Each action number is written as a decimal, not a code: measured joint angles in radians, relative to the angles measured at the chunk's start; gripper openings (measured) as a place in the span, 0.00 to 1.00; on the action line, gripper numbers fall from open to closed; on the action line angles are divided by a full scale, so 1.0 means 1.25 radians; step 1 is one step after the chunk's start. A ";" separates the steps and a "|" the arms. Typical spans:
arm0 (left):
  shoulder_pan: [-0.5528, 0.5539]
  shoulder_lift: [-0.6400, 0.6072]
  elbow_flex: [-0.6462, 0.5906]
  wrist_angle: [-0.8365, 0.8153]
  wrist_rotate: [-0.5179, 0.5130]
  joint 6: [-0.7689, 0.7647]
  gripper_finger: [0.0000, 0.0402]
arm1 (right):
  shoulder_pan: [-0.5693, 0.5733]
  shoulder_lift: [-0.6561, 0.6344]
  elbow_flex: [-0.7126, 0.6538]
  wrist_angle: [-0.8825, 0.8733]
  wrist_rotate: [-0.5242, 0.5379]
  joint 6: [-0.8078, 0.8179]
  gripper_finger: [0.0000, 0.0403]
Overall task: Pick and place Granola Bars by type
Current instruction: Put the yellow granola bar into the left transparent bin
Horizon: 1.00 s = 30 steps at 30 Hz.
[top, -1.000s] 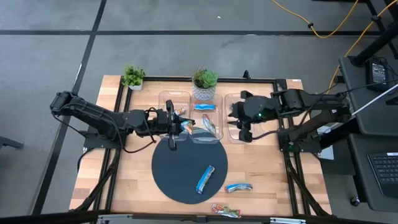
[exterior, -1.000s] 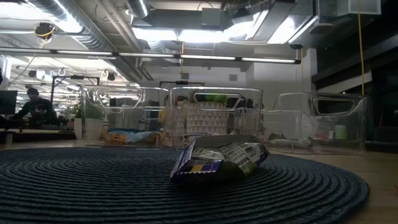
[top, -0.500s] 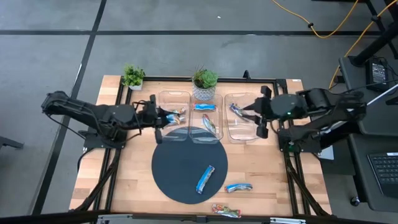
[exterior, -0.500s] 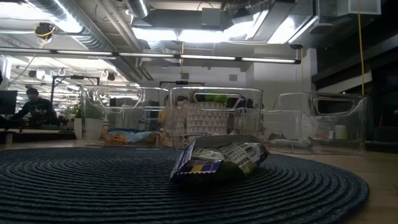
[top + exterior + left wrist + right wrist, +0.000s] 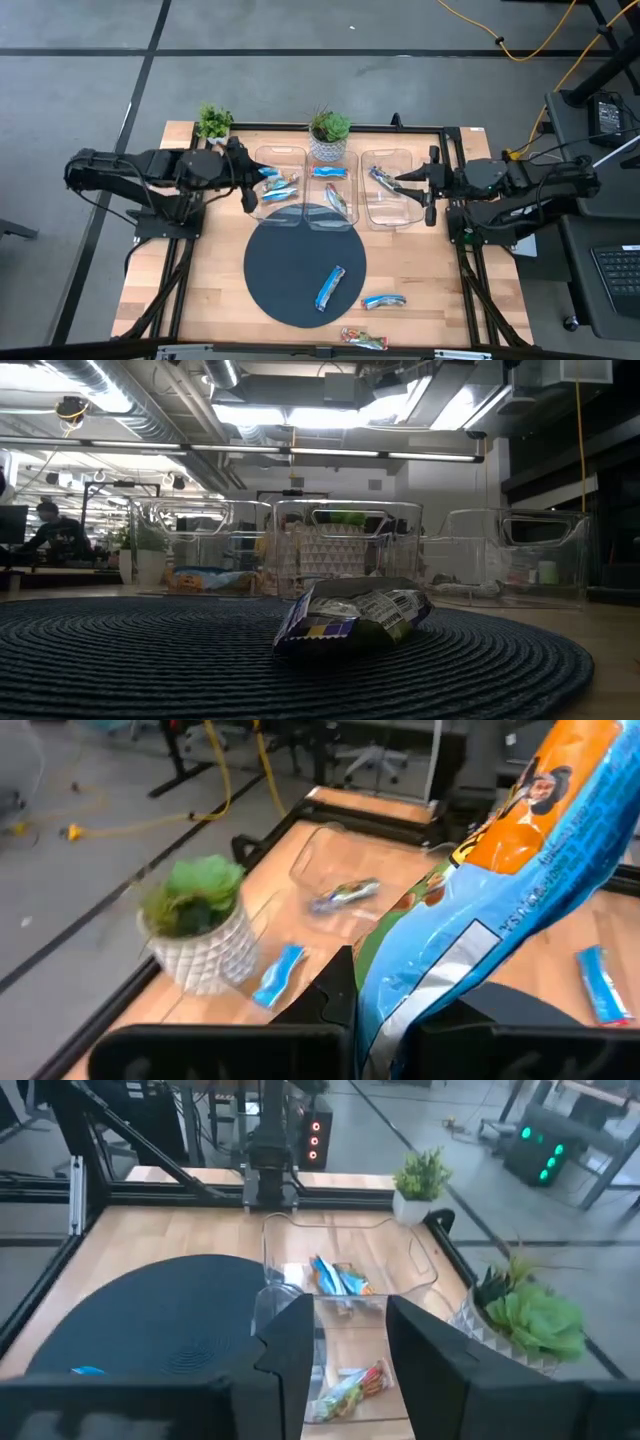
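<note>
Both arms drawn back to the table's side edges; three clear bins in a row behind the round dark mat (image 5: pixel 305 265).

Left bin (image 5: pixel 281 160), middle bin (image 5: pixel 331 208) and right bin (image 5: pixel 388 212) each hold bars, with a potted plant (image 5: pixel 328 132) behind the middle one. Left gripper (image 5: pixel 243 183), beside the left bin, is clamped on a blue-and-orange bar (image 5: pixel 480 910). Right gripper (image 5: pixel 425 187), at the right bin's outer side, has fingers apart and empty. Loose bars: light blue bar (image 5: pixel 330 287) on the mat, a second blue bar (image 5: pixel 383 301) on bare wood, an orange-red bar (image 5: pixel 362 339) near the front edge.
</note>
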<state>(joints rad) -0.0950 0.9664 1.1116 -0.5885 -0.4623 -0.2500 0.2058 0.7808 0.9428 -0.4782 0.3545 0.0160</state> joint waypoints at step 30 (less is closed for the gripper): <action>0.353 0.240 0.000 -0.156 0.286 -0.020 0.02 | -0.108 -0.064 0.000 -0.020 -0.078 -0.170 0.32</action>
<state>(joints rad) 0.3459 1.2669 1.1122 -0.7839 -0.1053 -0.2749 0.0704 0.7010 0.9424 -0.5034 0.2566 -0.1968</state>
